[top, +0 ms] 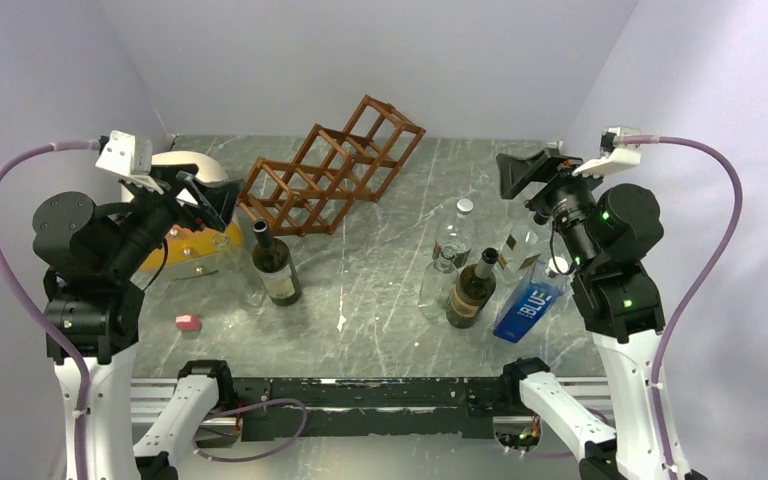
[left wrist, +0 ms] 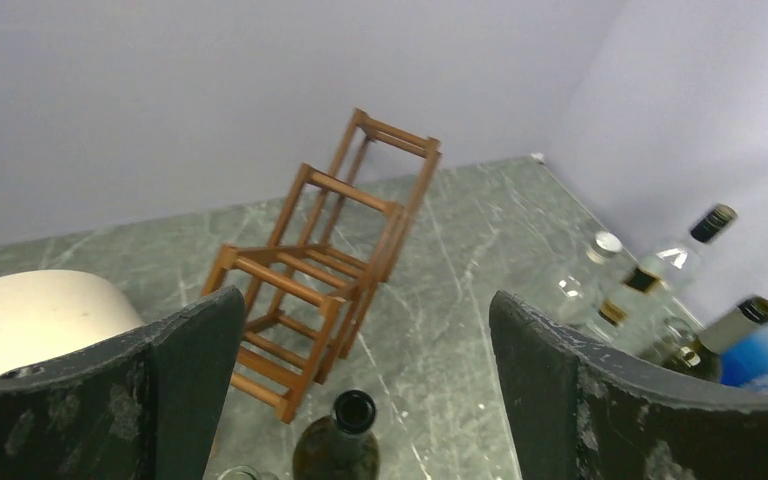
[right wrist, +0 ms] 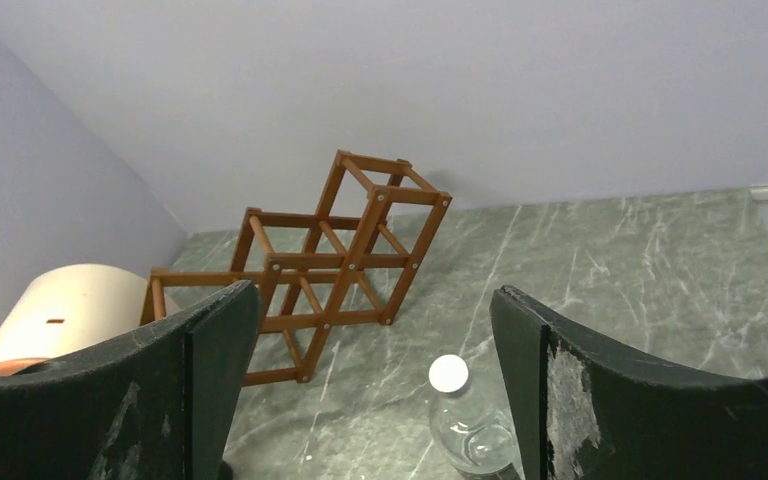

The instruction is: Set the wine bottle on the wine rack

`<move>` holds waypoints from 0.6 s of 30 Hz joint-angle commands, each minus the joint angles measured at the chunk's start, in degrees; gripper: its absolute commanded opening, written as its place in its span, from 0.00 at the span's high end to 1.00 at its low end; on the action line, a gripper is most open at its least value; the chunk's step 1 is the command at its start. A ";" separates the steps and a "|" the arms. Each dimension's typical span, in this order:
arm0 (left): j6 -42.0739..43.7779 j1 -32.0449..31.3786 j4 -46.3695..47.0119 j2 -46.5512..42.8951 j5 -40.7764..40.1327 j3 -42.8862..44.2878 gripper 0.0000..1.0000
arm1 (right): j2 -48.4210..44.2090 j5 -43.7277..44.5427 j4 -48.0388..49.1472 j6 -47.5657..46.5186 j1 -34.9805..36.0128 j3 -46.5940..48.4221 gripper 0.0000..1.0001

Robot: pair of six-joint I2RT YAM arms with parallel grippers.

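The reddish-brown wooden wine rack [top: 330,165] stands at the back middle of the table, also in the left wrist view [left wrist: 320,260] and the right wrist view [right wrist: 335,245]. An uncorked dark green wine bottle [top: 275,265] stands upright in front of it. My left gripper [top: 205,200] hangs open above and left of this bottle, whose mouth [left wrist: 355,412] shows low between the fingers. A second dark wine bottle [top: 472,290] stands at the right. My right gripper [top: 520,172] is open and empty, raised above a clear white-capped bottle [right wrist: 450,373].
A cream-and-orange cylinder [top: 185,215] lies at the left behind my left gripper. Several clear bottles [top: 455,235] and a blue carton [top: 530,305] crowd the right side near the second wine bottle. A clear bottle [top: 235,270] and a small pink piece [top: 188,322] sit front left.
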 commanded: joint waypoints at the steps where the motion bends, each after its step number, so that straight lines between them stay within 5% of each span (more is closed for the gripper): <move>1: -2.06 0.75 4.27 -2.14 10.45 -3.48 0.03 | 1.33 -4.69 2.13 0.07 -1.20 -0.26 0.09; 13: -1.56 -2.12 9.15 -7.88 19.26 -9.35 0.02 | 8.30 -19.65 -2.68 -6.53 -1.69 4.41 0.11; 18: -1.70 -2.37 8.88 -8.14 17.56 -9.47 0.02 | 15.03 -13.01 -10.70 -7.94 -0.30 9.96 0.23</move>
